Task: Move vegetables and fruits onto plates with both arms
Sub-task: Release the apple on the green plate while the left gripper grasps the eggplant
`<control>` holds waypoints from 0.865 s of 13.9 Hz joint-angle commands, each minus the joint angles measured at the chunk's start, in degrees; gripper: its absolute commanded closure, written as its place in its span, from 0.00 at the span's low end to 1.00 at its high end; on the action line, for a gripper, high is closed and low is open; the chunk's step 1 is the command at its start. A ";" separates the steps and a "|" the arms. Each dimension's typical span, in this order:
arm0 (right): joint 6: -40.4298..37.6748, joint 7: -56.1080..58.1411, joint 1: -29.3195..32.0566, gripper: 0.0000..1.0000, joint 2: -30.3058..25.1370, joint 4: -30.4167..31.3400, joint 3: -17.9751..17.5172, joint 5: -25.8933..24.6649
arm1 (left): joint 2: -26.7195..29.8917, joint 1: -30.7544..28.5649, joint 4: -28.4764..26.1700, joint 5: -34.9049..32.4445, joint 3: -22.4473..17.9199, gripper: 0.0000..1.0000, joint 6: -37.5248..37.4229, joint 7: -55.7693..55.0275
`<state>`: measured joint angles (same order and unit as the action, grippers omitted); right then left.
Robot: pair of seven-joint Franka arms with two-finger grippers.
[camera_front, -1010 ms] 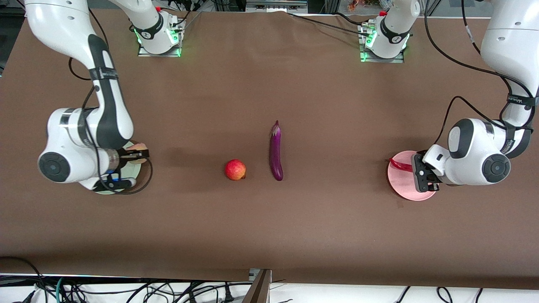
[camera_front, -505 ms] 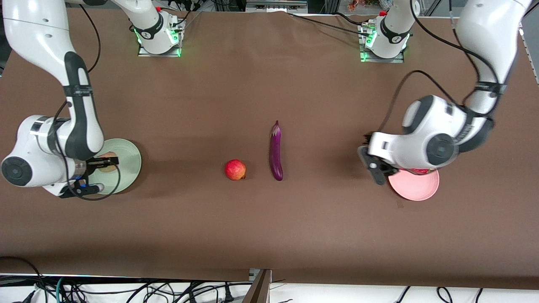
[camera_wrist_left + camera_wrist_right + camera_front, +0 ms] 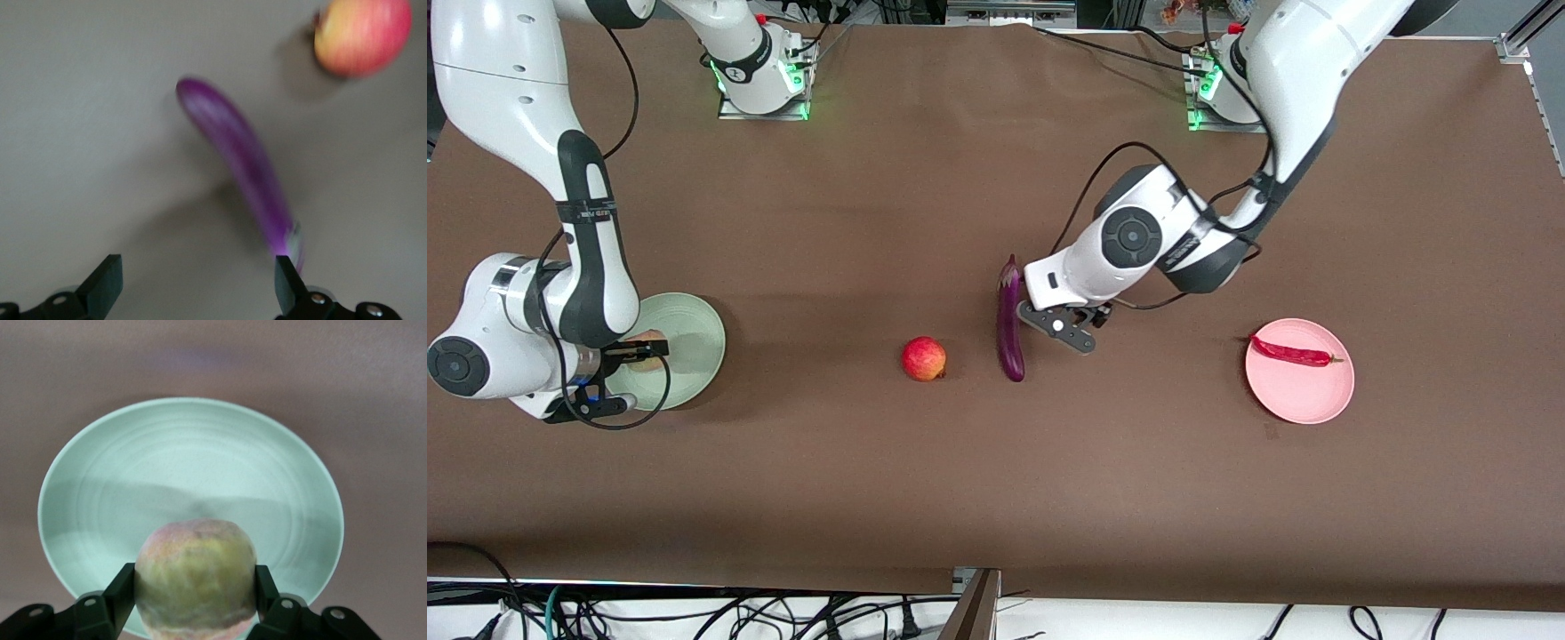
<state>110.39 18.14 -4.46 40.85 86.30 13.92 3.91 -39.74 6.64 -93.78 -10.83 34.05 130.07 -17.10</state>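
- My left gripper (image 3: 1069,331) sits just right of centre in the front view, over the table just beside the eggplant (image 3: 1009,320), its fingers spread apart and holding nothing.
- In the left wrist view the spread fingertips (image 3: 107,283) frame the eggplant's cap end, with the apple (image 3: 362,35) in the upper right corner.
- My right gripper (image 3: 627,369) is at the left edge of the front view, over the green plate (image 3: 689,342), pinching the peach (image 3: 647,347).
- The right wrist view shows the peach (image 3: 197,577) clamped between both fingers, low in the frame above the green plate's bowl.
- The apple (image 3: 924,358) lies on the table at the frame's centre, near the eggplant's rounded end.
- The chili (image 3: 1291,353) lies on the pink plate (image 3: 1303,396), at the right of the frame.
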 commanded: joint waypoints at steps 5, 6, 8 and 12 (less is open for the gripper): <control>0.97 0.23 0.60 0.00 -0.24 -1.13 -0.82 0.31 | -4.64 7.86 0.97 -3.67 -5.66 0.00 10.90 -13.29; 0.18 -0.03 0.25 0.00 -1.02 -1.91 -1.25 0.39 | -4.64 9.08 0.88 -4.98 -6.97 0.00 10.91 -14.09; -4.02 -0.65 -2.37 0.00 -1.29 -5.59 -1.43 0.40 | -6.13 13.20 0.70 -7.97 -10.57 0.00 12.30 -15.67; -8.35 -13.18 -9.76 0.00 -1.30 -8.78 -2.04 1.62 | -7.11 17.27 0.79 -9.12 -14.19 0.45 15.04 -19.20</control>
<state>103.40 10.78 -11.54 39.37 78.39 12.17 4.39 -46.68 22.79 -93.89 -18.10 21.08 144.74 -34.57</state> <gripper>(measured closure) 0.000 0.066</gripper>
